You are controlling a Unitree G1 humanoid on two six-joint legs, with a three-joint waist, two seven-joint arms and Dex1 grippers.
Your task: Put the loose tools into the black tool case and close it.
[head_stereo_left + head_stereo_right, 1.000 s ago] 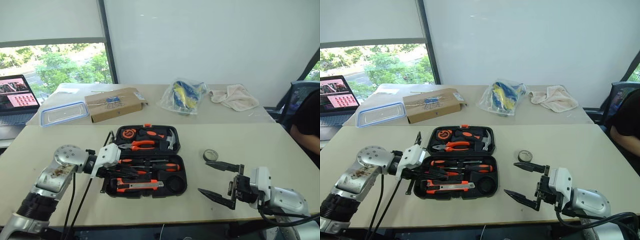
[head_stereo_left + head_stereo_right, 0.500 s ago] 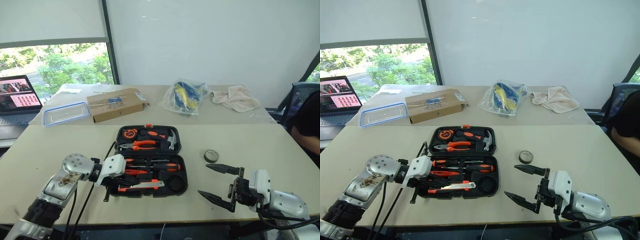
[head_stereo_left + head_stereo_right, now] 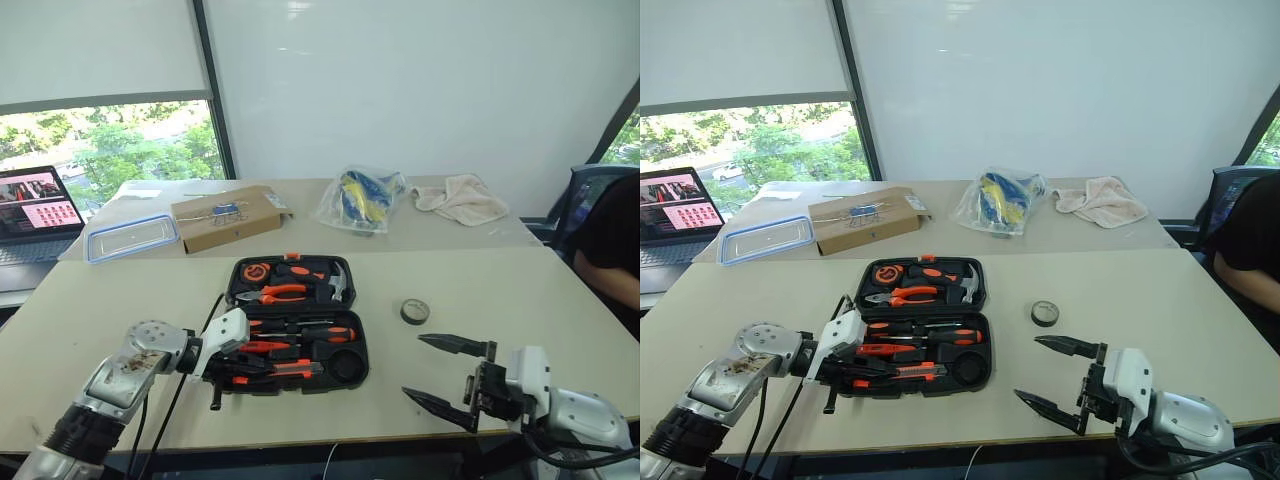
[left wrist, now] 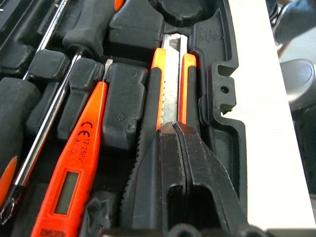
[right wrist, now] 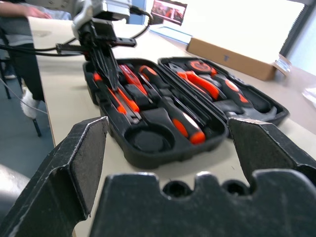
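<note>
Left eye view: the left tool (image 3: pixel 232 372), fingers closed, has sunk to the utility knife (image 3: pixel 285 371) in the black tool case (image 3: pixel 296 324), lower centre. The right tool (image 3: pixel 442 372) stays wide open and empty; the tape roll (image 3: pixel 415 311) lies on the tabletop (image 3: pixel 480 285).

Left wrist view: closed fingertips (image 4: pixel 174 133) touch the knife.

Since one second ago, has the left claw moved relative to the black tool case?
Yes. The left claw came down toward the black tool case's near edge, fingers shut on the utility knife.

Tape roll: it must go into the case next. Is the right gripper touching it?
Apart. The left eye view shows bare table between the tape roll and the open right gripper.
</note>
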